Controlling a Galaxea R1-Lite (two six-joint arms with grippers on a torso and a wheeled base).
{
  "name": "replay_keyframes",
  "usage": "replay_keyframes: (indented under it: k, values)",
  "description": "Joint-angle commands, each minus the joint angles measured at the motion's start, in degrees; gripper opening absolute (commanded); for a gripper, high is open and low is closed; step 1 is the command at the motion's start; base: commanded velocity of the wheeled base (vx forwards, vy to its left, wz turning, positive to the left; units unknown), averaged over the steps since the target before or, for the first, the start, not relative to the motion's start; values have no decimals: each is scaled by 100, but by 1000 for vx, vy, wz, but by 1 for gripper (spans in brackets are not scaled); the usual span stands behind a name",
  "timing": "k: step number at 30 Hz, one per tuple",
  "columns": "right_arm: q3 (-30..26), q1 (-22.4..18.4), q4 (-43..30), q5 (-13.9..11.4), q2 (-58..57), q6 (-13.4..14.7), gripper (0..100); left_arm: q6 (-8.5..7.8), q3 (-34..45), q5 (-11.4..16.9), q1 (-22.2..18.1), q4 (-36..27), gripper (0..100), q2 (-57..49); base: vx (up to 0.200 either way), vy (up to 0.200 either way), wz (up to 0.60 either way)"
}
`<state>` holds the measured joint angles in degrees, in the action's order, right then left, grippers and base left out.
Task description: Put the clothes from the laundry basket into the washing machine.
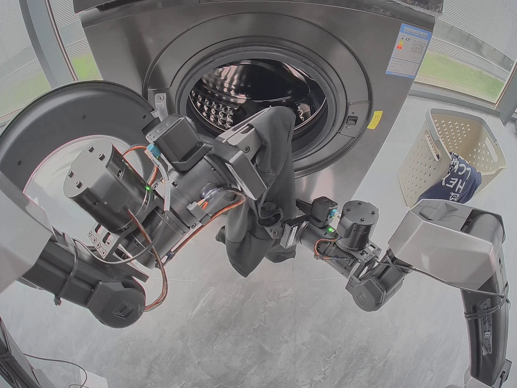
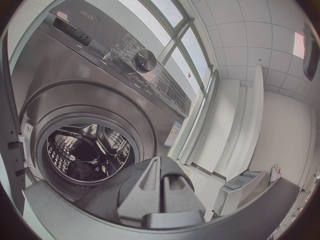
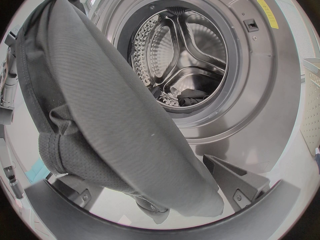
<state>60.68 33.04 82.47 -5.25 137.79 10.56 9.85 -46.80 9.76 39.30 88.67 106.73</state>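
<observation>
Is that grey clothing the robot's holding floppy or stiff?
Probably floppy: the grey garment hangs in limp folds from the left gripper. Likely light too, since one pinch at its top carries it all.

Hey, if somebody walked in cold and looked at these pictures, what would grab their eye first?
A dark grey garment hangs from the shut left pincer, right before the open drum of the big steel washing machine. Its round door stands swung open on the robot's left, and a pale laundry basket with a navy garment sits on the floor to the right.
</observation>
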Motion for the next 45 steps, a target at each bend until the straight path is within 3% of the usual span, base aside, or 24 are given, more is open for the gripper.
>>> replay_keyframes:
  k: [1,8,9,13,17,23,29,38,45]
  values:
    - [321,19,-20,-2,248,-1,100,-1,-5,8,51,1,0,-3,0,0,0]
    - [664,19,-47,16,433,-10,100,-1,-5,8,51,1,0,-47,0,0,0]
    - [690,36,-20,16,442,-10,0,8,-5,8,51,1,0,-56,0,0,0]
    - [664,36,15,-2,433,-106,0,17,-5,-27,-19,-17,0,-64,0,0,0]
    - [515,-96,182,-37,310,-291,0,-36,215,-361,-467,-52,0,6,0,0,0]
    - [-276,-377,243,-37,-490,-273,0,-27,734,-361,-1003,1,0,15,0,0,0]
    - [-496,-526,314,-11,-1096,-238,0,-53,1226,-361,-1373,-43,0,234,0,0,0]
    - [-479,-227,226,130,-1571,-159,0,-168,1736,-352,-1381,10,0,973,0,0,0]
    - [-417,80,199,209,-1650,-159,0,-273,1683,-352,-1320,27,0,1623,0,0,0]
